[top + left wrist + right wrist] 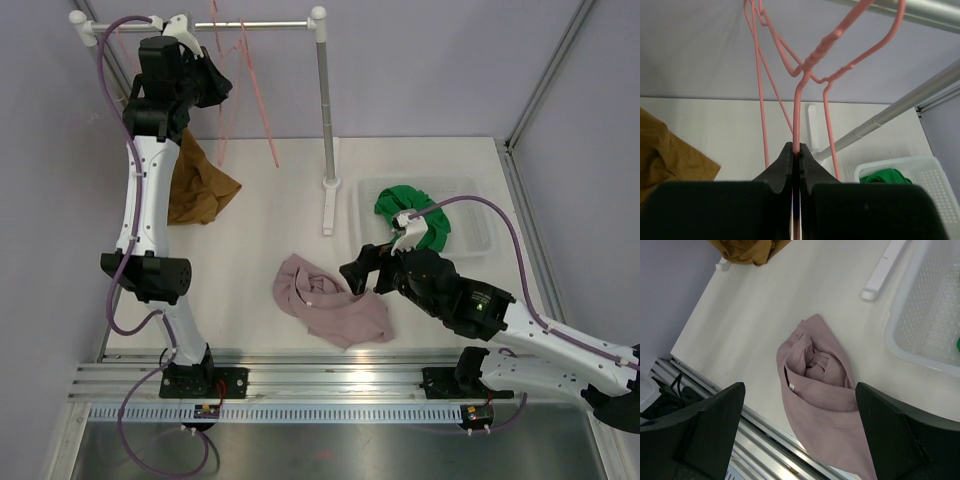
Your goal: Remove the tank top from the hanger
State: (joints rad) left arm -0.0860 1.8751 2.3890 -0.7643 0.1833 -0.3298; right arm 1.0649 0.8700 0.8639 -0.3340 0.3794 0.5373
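The left arm (140, 200) stretches far back and up towards the rack rail (270, 24). The left pincer (796, 150) is clamped tight on the wire of a pink hanger (820, 48) that hangs from that rail. The right arm (520, 320) lies low, bent inward along the near edge of the bench (260, 230). The right pincer (799, 390) is spread wide, holding nothing, above the pink tank top (330, 305). The tank top lies crumpled on the bench, off the hanger, near a white basket (480, 235).
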